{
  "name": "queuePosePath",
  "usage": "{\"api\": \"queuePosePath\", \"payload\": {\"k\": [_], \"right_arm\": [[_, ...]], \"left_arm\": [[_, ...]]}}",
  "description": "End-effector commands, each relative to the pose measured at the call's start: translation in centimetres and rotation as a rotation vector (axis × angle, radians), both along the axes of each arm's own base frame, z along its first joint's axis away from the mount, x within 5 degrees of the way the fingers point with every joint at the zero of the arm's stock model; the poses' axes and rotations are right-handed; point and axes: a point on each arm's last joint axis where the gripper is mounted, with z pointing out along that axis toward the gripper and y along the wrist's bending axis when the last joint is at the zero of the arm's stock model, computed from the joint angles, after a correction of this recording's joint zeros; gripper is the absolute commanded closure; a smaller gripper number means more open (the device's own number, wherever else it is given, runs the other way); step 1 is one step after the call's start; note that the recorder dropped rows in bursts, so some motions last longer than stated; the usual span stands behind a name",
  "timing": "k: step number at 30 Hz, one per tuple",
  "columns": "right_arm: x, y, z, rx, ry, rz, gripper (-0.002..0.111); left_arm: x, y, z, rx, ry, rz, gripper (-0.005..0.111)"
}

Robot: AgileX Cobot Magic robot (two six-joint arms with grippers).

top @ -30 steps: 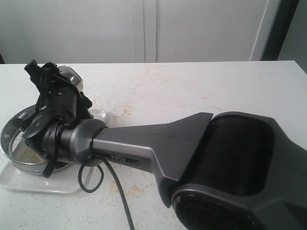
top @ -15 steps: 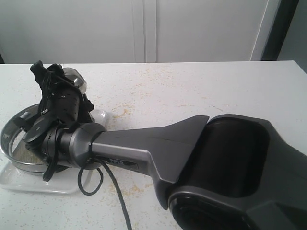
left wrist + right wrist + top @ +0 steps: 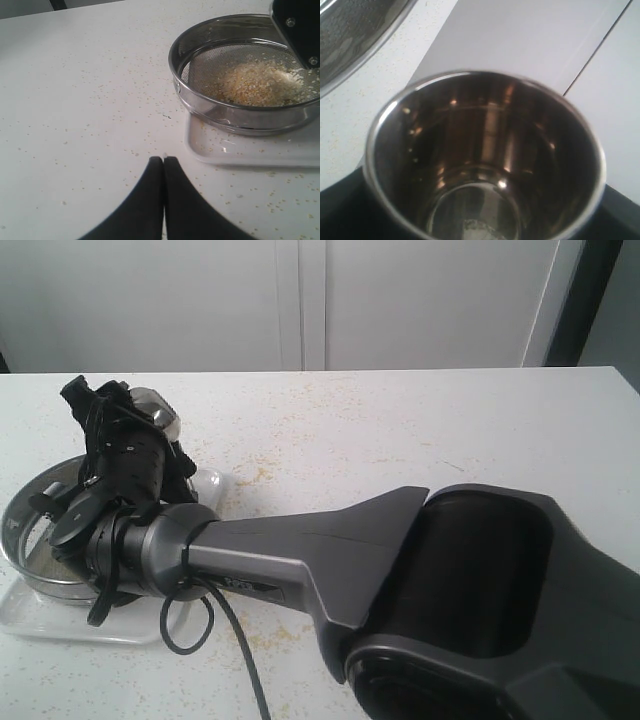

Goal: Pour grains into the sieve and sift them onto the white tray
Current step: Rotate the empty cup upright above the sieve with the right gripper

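Right gripper [image 3: 140,430], clamped on the near-empty cup [image 3: 485,160], has edged back: pour looks done, grains [image 3: 255,82] heaped in the sieve [image 3: 240,112]. Left gripper [image 3: 163,165] jaws together, empty.

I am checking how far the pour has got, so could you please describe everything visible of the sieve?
The sieve is a wide, round, shallow ring of shiny steel with a fine grey mesh bottom. It sits upright on the white tray, overhanging the tray's rim on one side. A heap of yellow and beige grains lies on its mesh.
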Motion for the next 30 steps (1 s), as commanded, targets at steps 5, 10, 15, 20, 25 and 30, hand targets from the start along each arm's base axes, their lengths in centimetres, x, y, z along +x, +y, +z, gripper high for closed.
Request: {"api": "queuePosePath", "payload": {"k": [5, 10, 15, 20, 25, 30], "right_arm": [[-0.22, 0.22, 0.76, -0.073, -0.04, 0.024, 0.108], [-0.46, 0.46, 0.92, -0.057, -0.032, 0.042, 0.108], [-0.5, 0.65, 0.91, 0.038, -0.001, 0.047, 0.108], [-0.45, 0.49, 1.23, 0.021, -0.019, 0.031, 0.108], [-0.45, 0.35, 1.21, -0.03, -0.034, 0.027, 0.108], [-0.56, 0.46, 1.3, -0.07, -0.042, 0.044, 0.108]], "left_arm": [[-0.01, -0.03, -0.2, -0.01, 0.002, 0.001, 0.107], [-0.01, -0.03, -0.2, -0.01, 0.002, 0.001, 0.107], [-0.01, -0.03, -0.2, -0.01, 0.002, 0.001, 0.107], [-0.01, -0.03, -0.2, -0.01, 0.002, 0.001, 0.107], [-0.01, -0.03, -0.2, -0.01, 0.002, 0.001, 0.107], [-0.01, -0.03, -0.2, -0.01, 0.002, 0.001, 0.107]]}}
